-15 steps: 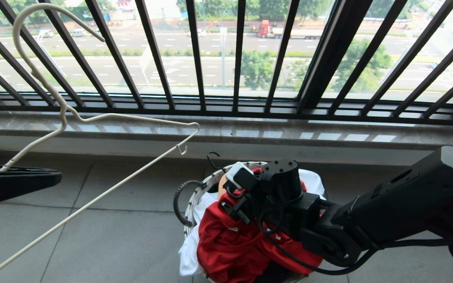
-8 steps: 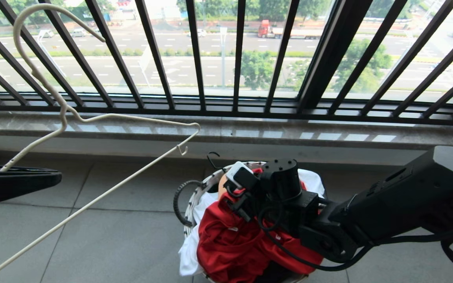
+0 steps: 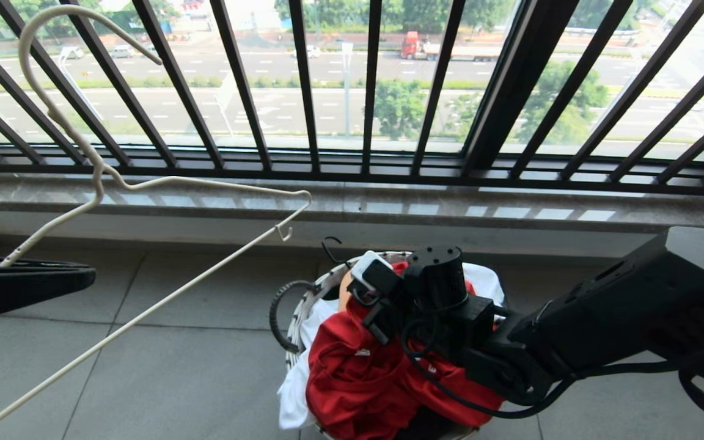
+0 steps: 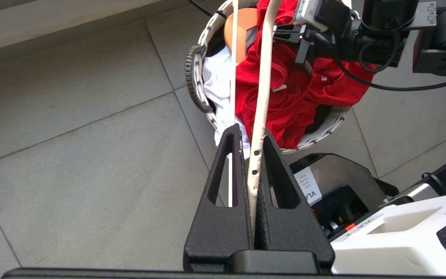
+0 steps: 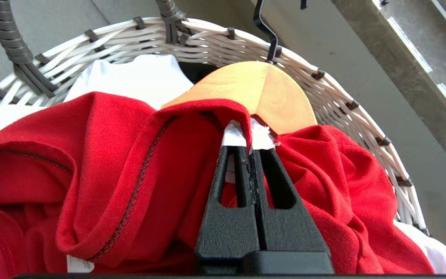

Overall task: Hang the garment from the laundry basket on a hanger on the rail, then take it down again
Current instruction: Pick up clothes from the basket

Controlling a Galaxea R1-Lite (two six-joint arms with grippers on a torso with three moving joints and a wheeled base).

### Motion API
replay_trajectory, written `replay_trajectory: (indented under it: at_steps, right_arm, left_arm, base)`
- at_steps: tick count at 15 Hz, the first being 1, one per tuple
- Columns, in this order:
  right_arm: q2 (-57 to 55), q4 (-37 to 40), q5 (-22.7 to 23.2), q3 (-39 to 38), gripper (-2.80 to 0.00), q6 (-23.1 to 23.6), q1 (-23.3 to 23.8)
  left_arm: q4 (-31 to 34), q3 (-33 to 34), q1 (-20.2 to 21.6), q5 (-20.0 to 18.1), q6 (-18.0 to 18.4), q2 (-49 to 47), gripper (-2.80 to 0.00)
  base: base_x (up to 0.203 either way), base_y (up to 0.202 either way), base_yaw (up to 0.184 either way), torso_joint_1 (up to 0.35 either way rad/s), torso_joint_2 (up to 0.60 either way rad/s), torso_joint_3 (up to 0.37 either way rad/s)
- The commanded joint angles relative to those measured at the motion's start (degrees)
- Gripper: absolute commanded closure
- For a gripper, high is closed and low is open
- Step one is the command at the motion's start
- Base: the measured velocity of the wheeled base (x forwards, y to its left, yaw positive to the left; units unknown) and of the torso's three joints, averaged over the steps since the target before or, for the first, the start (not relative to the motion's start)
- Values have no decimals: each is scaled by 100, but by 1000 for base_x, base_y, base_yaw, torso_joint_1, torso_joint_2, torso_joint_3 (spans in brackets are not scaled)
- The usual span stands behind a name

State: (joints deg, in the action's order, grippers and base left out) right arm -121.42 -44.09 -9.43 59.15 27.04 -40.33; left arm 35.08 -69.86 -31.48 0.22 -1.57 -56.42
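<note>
The garment point(image 3: 358, 379), a red T-shirt, lies bunched in the laundry basket point(image 3: 303, 311) on the tiled floor. My right gripper point(image 5: 249, 137) reaches down into the basket and is shut on a raised fold of the garment's point(image 5: 110, 155) hemmed edge. At the left, my left gripper point(image 4: 252, 133) is held out level and shut on the hanger point(image 4: 263, 77). The cream-white wire hanger point(image 3: 205, 183) stands tilted, its long hook up against the window bars. The rail is out of view.
A light-wood hanger point(image 5: 254, 89) with a black hook and a white garment point(image 5: 138, 77) also lie in the basket point(image 5: 215, 38). The black window railing point(image 3: 370, 85) and a stone sill point(image 3: 450, 211) stand behind. My base point(image 4: 381, 224) is close beside the basket.
My right gripper's fingers have drawn together on the red fold, and its wrist has shifted only slightly. The left gripper and the hanger have kept still.
</note>
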Motion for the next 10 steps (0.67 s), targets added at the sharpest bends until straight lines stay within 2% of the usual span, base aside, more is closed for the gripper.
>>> replay_trajectory:
  at_steps: [1,4,7,10]
  right_arm:
    - [243,-26,-7,-36,0,-9,-2]
    - [630,-21,-1,-188,0,-185,1]
    - [1001,-48,-4,-199,0,-807,-1]
    - [1415,-45,-6,-293,0,-1422,-2]
  left_arm:
    - [16,17,1,-11,-1,-44,0]
    - [18,35,-8,-144,-17,-179,0]
    - [25,85,-8,-789,-34,-305,0]
    - [25,216,-15,-994,-31,-615,0]
  base:
    - [0,0,0,0,0,0]
    - [0,0,0,0,0,0]
    - [0,0,0,0,0,0]
    - [0,0,0,0,0,0]
